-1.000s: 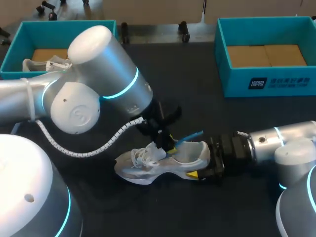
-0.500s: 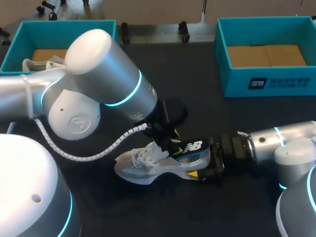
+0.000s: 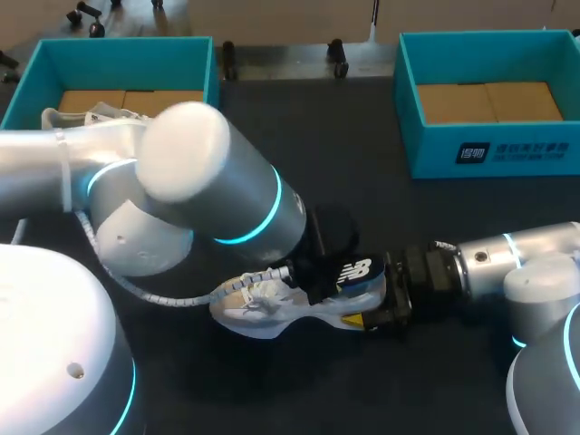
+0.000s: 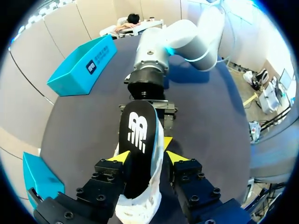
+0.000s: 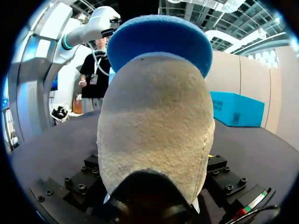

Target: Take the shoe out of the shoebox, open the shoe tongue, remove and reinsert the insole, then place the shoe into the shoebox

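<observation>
1. Shoe (image 3: 272, 313): white and pale grey trainer with white laces. It lies on the dark table (image 3: 362, 163) near its front middle, outside both boxes, toe toward my left side. In the right wrist view its heel (image 5: 154, 130) is a sandy, felt-like panel with stitched seams.
2. Insole (image 3: 355, 272): black top face with a white logo and a blue underside, whose edge (image 5: 159, 37) shows above the heel. It sits tilted in the shoe's opening, heel end raised.
3. Left gripper (image 4: 147, 156): about half open at the shoe's opening, with one yellow tip at the insole's edge and the other clear of it. The arm hangs low over the laces.
4. Right gripper (image 3: 370, 308): clamped on the shoe's heel from my right side, with one yellow tip visible beside the sole.
5. Shoeboxes: teal, one at the far left (image 3: 195, 63) holding a second white shoe (image 3: 86, 118), one at the far right (image 3: 489, 154).
6. Change: a second ago the insole stood higher with its blue underside showing. Half a second ago the black logo face had turned up. It now lies lower in the opening. The left arm has come down and forward and now covers the laces. The shoe and right arm are unmoved.
</observation>
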Controlling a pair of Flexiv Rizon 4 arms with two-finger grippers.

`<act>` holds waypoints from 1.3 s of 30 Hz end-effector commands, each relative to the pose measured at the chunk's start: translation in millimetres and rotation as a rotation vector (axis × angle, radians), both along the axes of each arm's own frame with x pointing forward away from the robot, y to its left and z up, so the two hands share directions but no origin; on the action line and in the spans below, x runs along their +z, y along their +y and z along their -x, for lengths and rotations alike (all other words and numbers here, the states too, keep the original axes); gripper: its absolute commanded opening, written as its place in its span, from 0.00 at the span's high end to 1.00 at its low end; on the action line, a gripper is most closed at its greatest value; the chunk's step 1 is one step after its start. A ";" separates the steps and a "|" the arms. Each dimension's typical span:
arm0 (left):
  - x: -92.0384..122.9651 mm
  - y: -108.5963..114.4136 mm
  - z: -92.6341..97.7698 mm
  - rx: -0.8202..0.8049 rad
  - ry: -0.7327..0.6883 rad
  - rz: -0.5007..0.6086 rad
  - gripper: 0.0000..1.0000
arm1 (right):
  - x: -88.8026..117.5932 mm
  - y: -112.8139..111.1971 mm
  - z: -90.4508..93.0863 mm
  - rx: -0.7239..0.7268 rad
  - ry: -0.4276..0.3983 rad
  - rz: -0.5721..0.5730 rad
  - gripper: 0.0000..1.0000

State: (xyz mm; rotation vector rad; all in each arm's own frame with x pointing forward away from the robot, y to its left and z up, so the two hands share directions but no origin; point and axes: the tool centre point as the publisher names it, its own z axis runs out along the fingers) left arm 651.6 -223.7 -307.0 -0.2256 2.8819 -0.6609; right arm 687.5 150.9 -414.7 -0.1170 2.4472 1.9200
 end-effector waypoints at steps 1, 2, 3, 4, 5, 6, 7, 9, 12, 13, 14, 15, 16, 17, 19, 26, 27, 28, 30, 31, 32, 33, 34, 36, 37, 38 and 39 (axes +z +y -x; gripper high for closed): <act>-7.6 -17.5 0.1 0.032 -0.043 -0.031 0.54 | 1.1 1.0 0.8 -0.002 -0.001 0.004 1.00; -9.6 -19.3 -0.2 0.042 -0.058 -0.036 0.55 | 1.1 1.0 0.8 -0.002 -0.001 0.004 1.00; -10.1 -19.7 -0.2 0.045 -0.062 -0.039 0.55 | 1.1 1.0 0.8 -0.002 -0.001 0.004 1.00; -11.4 -20.7 -0.2 0.051 -0.072 -0.043 0.56 | 1.1 1.0 0.8 -0.002 -0.001 0.004 1.00; -12.9 -21.9 -0.1 0.058 -0.084 -0.048 0.56 | 1.1 1.0 0.8 -0.002 -0.001 0.004 1.00; -14.2 -22.8 0.1 0.062 -0.093 -0.052 0.56 | 1.1 1.0 0.8 -0.002 -0.001 0.004 1.00; -15.5 -23.7 0.2 0.071 -0.106 -0.054 0.56 | 1.1 1.0 0.8 -0.002 -0.001 0.004 1.00; -18.1 -24.9 0.3 0.083 -0.128 -0.062 0.56 | 1.1 1.0 0.8 -0.002 -0.001 0.004 1.00; -20.1 -26.0 -1.0 0.095 -0.146 -0.068 0.60 | 1.1 1.0 0.8 -0.002 -0.001 0.004 1.00; -20.5 -25.8 -1.9 0.101 -0.150 -0.070 0.61 | 1.1 1.0 0.8 -0.002 -0.001 0.004 1.00; -20.9 -25.7 -3.2 0.107 -0.154 -0.072 0.62 | 1.1 1.0 0.8 -0.002 -0.001 0.004 1.00; -21.2 -25.7 -4.7 0.109 -0.155 -0.074 0.62 | 1.1 1.0 0.8 -0.002 -0.001 0.004 1.00; -21.6 -25.5 -6.5 0.115 -0.155 -0.077 0.62 | 1.1 1.0 0.8 -0.002 -0.001 0.004 1.00; -21.8 -25.4 -7.2 0.118 -0.158 -0.079 0.62 | 1.1 1.0 0.8 -0.002 -0.001 0.004 1.00; -22.6 -23.9 -10.3 0.126 -0.159 -0.084 0.64 | 1.1 1.0 0.8 -0.002 -0.001 0.004 1.00; -22.2 -18.7 -16.1 0.139 -0.167 -0.088 0.75 | 1.1 1.0 0.8 -0.002 -0.001 0.004 1.00; -22.2 -18.0 -16.1 0.139 -0.168 -0.088 0.77 | 1.1 1.0 0.8 -0.002 -0.001 0.004 1.00; -22.2 -17.5 -16.0 0.139 -0.169 -0.089 0.78 | 1.1 1.0 0.8 -0.002 -0.001 0.004 1.00; -22.4 -16.7 -15.6 0.138 -0.173 -0.090 0.83 | 1.1 1.0 0.8 -0.002 -0.001 0.004 1.00; -22.5 -16.3 -15.3 0.137 -0.174 -0.090 0.88 | 1.1 1.0 0.8 -0.002 -0.001 0.004 1.00; -22.3 -15.8 -14.8 0.137 -0.176 -0.090 0.98 | 1.1 1.0 0.8 -0.002 -0.001 0.004 1.00; -22.1 -15.2 -14.3 0.135 -0.177 -0.090 1.00 | 1.1 1.0 0.8 -0.002 -0.001 0.004 1.00; -21.9 -14.9 -13.9 0.134 -0.179 -0.089 1.00 | 1.1 1.0 0.8 -0.002 -0.001 0.004 1.00; -21.0 -14.4 -13.4 0.132 -0.180 -0.087 1.00 | 1.1 1.0 0.8 -0.002 -0.001 0.004 1.00; -20.6 -14.2 -13.4 0.131 -0.181 -0.087 1.00 | 1.1 1.0 0.8 -0.002 -0.001 0.004 1.00; -20.1 -14.1 -13.4 0.130 -0.181 -0.086 1.00 | 1.1 1.0 0.8 -0.002 -0.001 0.004 1.00; -19.6 -14.0 -13.3 0.129 -0.181 -0.084 1.00 | 1.1 1.0 0.8 -0.002 -0.001 0.004 1.00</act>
